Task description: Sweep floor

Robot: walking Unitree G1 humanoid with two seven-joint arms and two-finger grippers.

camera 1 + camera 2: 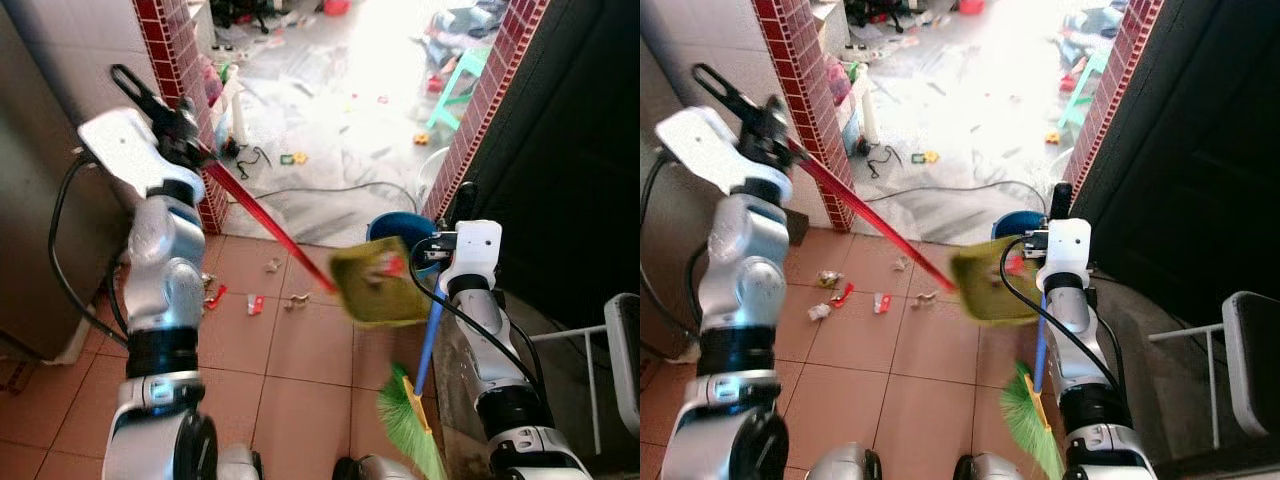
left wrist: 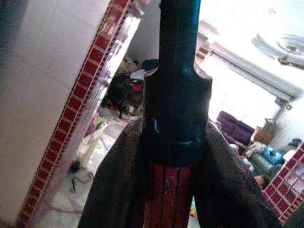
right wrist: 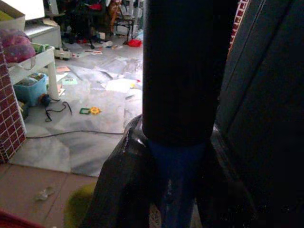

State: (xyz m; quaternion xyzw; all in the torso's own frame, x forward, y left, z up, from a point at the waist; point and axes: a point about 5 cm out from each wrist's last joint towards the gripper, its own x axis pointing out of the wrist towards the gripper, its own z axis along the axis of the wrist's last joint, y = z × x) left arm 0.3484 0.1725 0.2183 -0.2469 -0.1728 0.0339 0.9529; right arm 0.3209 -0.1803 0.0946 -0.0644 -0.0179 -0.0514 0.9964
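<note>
Litter (image 1: 255, 304) on terracotta tiles (image 1: 300, 380), just left of the yellow dustpan (image 1: 378, 288) — long red handle slanting up to the left gripper (image 1: 185, 135), clamped round it. Blue-shafted broom (image 1: 428, 340), green bristles low, upright in the right gripper (image 1: 452, 243), nearer arm for the sweep.

Left wrist: ribbed red plastic under a black cap (image 2: 175, 95), fingers (image 2: 118, 190) hugging it.

Right wrist: smooth blue shaft (image 3: 176, 190) pinched between glossy fingers (image 3: 118, 190) — marble floor (image 3: 90, 142) beyond.

A dustpan (image 1: 378, 285) with a yellow-green pan and long red handle hangs tilted above the terracotta tile floor (image 1: 300, 380), its handle rising toward ten o'clock. At five o'clock of the pan, a broom (image 1: 408, 415) with a blue pole stands near-upright, its green bristles on the tiles. Small litter scraps (image 1: 255, 300) lie at nine o'clock of the pan.
</note>
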